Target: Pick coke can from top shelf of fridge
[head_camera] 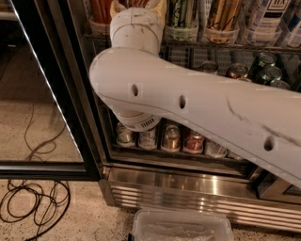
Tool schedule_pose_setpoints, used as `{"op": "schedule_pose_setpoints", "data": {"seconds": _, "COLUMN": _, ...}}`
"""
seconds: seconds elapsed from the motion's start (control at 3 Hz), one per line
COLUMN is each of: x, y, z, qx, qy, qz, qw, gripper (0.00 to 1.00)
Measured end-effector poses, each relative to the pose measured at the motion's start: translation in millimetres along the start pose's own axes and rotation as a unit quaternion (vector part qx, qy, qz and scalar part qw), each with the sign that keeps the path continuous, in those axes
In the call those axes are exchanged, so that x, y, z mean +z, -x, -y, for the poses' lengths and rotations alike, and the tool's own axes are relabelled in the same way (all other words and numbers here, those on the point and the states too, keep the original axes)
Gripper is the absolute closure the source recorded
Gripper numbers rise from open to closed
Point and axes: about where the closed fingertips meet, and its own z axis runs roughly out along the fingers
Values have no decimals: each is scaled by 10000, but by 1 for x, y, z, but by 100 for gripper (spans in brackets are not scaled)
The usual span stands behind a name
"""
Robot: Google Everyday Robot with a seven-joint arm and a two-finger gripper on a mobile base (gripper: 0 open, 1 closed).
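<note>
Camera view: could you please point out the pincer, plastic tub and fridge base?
pincer (137,4): camera view, middle, at top edge.
plastic tub (182,213): camera view, rim.
fridge base (188,187): camera view, ribbed steel front.

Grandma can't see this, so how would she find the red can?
In the glass-door drinks fridge, look far left on the highest grey wire shelf. The tall red aluminium can stands left of the cream gripper at the top edge; its neighbours are green, gold and blue.

White scuffed arm (188,108), round holes, ribbed joint; cream tool (138,4) at top edge.
</note>
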Motion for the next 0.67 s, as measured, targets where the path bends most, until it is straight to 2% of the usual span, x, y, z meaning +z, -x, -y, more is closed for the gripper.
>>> {"op": "schedule_pose_setpoints", "data": {"seconds": 0.67, "x": 15, "y": -7, "z": -2, "qx": 131, "qy": 94, "qz": -137, "qw": 9998, "gripper": 34}}
